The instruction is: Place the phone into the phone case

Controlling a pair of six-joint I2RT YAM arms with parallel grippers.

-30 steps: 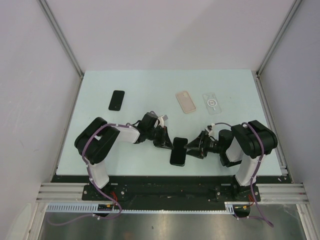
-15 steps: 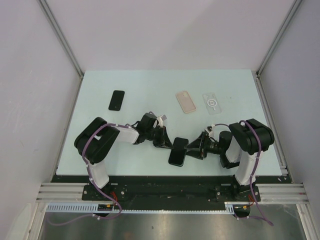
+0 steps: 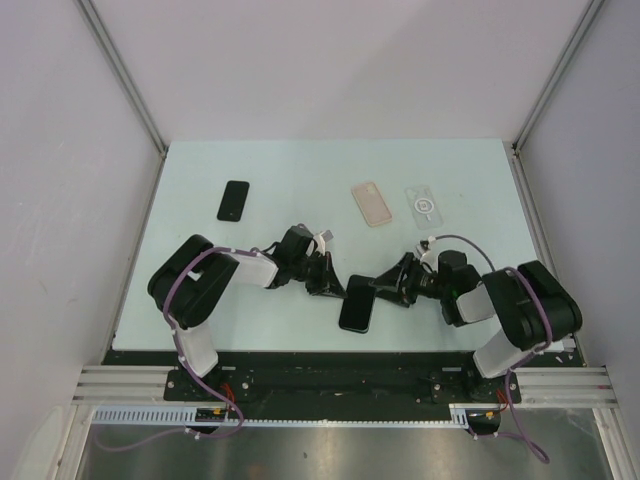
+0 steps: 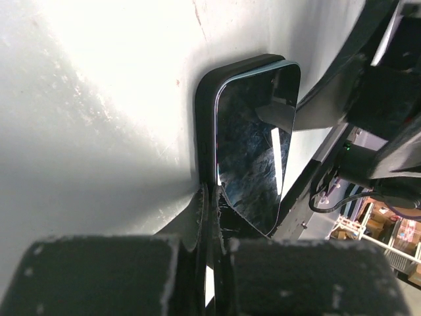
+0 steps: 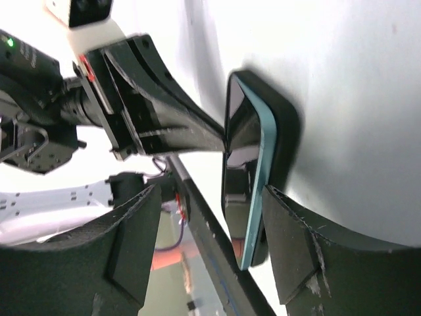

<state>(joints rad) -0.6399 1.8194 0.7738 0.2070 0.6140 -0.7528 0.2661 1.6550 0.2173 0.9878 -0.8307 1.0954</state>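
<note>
Near the table's front edge lies a phone [image 3: 356, 303] with a dark screen and teal rim, in a black phone case [image 4: 205, 112]. In the left wrist view the phone [image 4: 253, 151] is tilted, with one long side lifted out of the case. My left gripper [image 3: 334, 287] is shut at the case's near end [image 4: 212, 194]; I cannot tell whether the case wall is pinched between its tips. My right gripper [image 3: 385, 292] is open on the opposite side. The phone's teal edge [image 5: 256, 197] lies just inside one of its fingers [image 5: 293, 250], and the case [image 5: 286, 131] is behind it.
At the back of the table lie a small black phone [image 3: 233, 200], a beige case [image 3: 372, 204] and a clear case with a ring mark [image 3: 424, 207]. The black front rail [image 3: 330, 362] runs just in front of the phone. Both arms crowd the front middle.
My left gripper has closed fully at the case's end. The right arm's elbow has swung out to the right, with its gripper still open at the phone. The phone has shifted slightly.
</note>
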